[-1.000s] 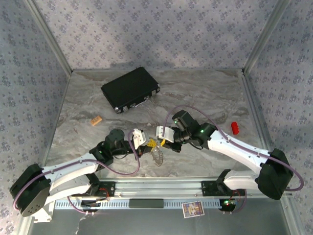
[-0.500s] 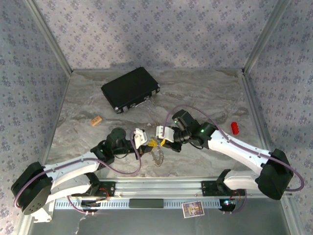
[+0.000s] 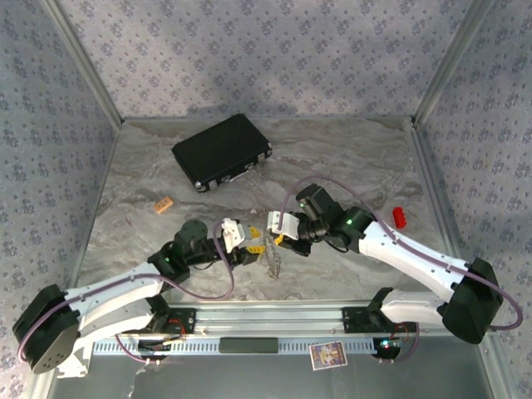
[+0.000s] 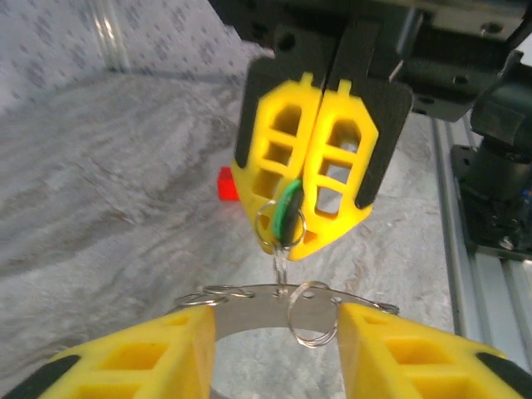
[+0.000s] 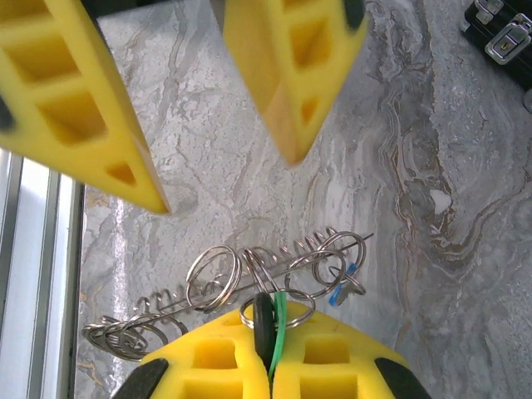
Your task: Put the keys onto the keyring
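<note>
Two yellow-fingered grippers meet close to the near edge of the marble table. The left gripper stands with its fingers apart, the keyring lying across the gap at their tips; whether they touch it cannot be told. Facing it, the right gripper has its fingers pressed together on the green key, which wears a small wire loop and sits directly over the keyring's grey band. The blue key sits among the wire loops at one end of the ring. Farther back, a small orange piece lies to the left and a red block to the right, both well apart from the ring. A closed black case rests towards the rear.
</note>
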Available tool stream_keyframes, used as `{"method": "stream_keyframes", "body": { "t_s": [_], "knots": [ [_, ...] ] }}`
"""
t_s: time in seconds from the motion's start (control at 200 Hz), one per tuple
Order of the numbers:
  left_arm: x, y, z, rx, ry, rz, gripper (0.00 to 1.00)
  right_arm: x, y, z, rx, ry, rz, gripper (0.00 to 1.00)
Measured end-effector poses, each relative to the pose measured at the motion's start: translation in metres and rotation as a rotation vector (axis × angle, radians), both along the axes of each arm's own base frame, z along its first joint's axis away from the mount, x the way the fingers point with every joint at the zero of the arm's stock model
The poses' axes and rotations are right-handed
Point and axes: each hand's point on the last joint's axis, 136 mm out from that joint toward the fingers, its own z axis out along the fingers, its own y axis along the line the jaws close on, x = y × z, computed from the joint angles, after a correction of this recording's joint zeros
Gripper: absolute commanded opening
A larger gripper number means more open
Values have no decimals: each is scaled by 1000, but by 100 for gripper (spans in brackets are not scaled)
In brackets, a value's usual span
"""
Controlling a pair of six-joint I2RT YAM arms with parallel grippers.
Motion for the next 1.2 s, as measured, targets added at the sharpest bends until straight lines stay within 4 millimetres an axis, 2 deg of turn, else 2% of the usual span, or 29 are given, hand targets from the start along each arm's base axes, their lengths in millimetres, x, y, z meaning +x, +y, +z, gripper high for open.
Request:
{"method": "stream_keyframes", "body": {
  "t_s": [0.1, 0.225, 0.375, 0.505, 0.625, 0.75, 0.855, 0.939, 1.019, 1.119, 1.199],
  "knots": [
    [6, 10, 16, -37, -54, 68, 48, 1, -1, 0, -5, -3, -4, 0],
    [23, 31, 38, -76, -126, 225, 48, 2, 1, 5, -6, -10, -1, 0],
    [47, 66, 57, -96, -182, 460, 49, 1, 17, 17, 6, -29, 41, 0],
    [65, 99, 75, -103, -206, 655, 50, -7, 38, 25, 21, -33, 100, 0],
    [77, 131, 103, -153, -217, 816, 50, -15, 63, 30, 38, -27, 166, 0],
    [78, 147, 125, -213, -213, 891, 50, -15, 97, 35, 78, -25, 227, 0],
    [79, 163, 141, -263, -207, 964, 53, -3, 124, 37, 118, -42, 244, 0],
    [81, 182, 147, -309, -178, 1057, 54, 6, 138, 27, 127, -51, 243, 0],
    [82, 204, 146, -352, -139, 1153, 54, 12, 141, 9, 101, -41, 232, 0],
    [83, 228, 139, -384, -88, 1253, 54, 16, 130, -15, 43, -31, 199, 0],
    [84, 238, 130, -389, -51, 1300, 54, 22, 116, -35, -29, -45, 165, 0]
  ]
}}
